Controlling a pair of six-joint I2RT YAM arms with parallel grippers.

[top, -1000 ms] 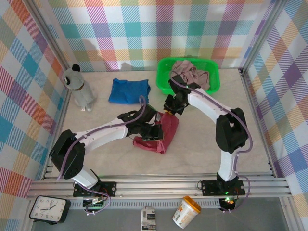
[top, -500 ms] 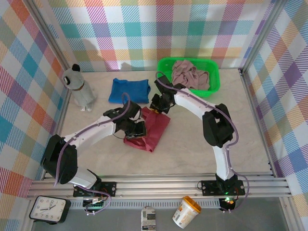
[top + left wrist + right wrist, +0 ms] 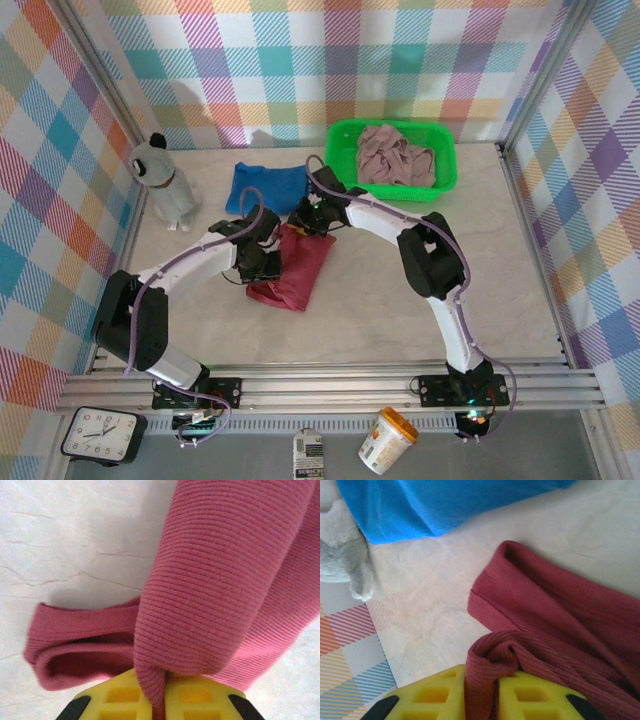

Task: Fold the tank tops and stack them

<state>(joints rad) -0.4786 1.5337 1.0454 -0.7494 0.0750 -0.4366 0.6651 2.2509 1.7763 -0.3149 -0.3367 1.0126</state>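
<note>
I am looking down on a pale marbled bench (image 3: 400,290) walled in by pastel plaid panels, with my two white arms reaching in from the near edge. A dark red ribbed cloth tank top (image 3: 295,270) lies left of the bench's centre, folded into a rough oblong running from its far corner down to its near-left edge. The left claw (image 3: 260,262) sits at the garment's left edge. In the left wrist view, its yellow fingers (image 3: 195,700) are clenched on a hanging fold of the red ribbed cloth, with a looped hem lying on the bench beside it. The right claw (image 3: 304,221) is at the garment's far corner. The right wrist view shows a bunched ridge of the same cloth gripped tight between its yellow fingers. A royal blue cloth tank top (image 3: 268,187), folded flat, lies just beyond the red one, with a strip of bare bench between them. A pale dusty pink cloth tank top (image 3: 395,155) sits crumpled inside a bright green plastic basket (image 3: 342,140) at the far right. A grey plush toy animal (image 3: 165,182) stands at the far left.
</note>
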